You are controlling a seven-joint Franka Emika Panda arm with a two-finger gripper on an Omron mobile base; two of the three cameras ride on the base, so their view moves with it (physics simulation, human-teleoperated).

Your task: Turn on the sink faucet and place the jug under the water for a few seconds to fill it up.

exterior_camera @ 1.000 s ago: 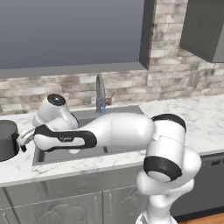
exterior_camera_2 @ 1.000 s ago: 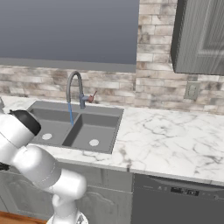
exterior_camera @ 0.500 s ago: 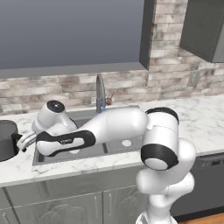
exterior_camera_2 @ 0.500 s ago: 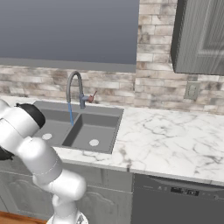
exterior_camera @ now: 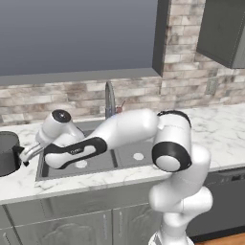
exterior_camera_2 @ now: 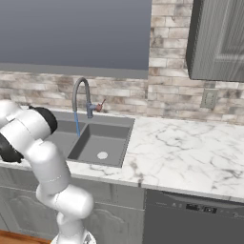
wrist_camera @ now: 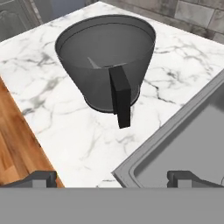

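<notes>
Matt grey jug (wrist_camera: 105, 61); veined marble counter (wrist_camera: 65, 127)

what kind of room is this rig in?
A rendered home kitchen, by the look of it: a double-basin sink with a gooseneck faucet running water, set in a marble counter against a brick backsplash, with a dishwasher under the counter.

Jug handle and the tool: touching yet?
Apart. In the hand view, bare marble counter lies between the jug with its black handle and the open tool, whose fingertips sit well short of it.
</notes>
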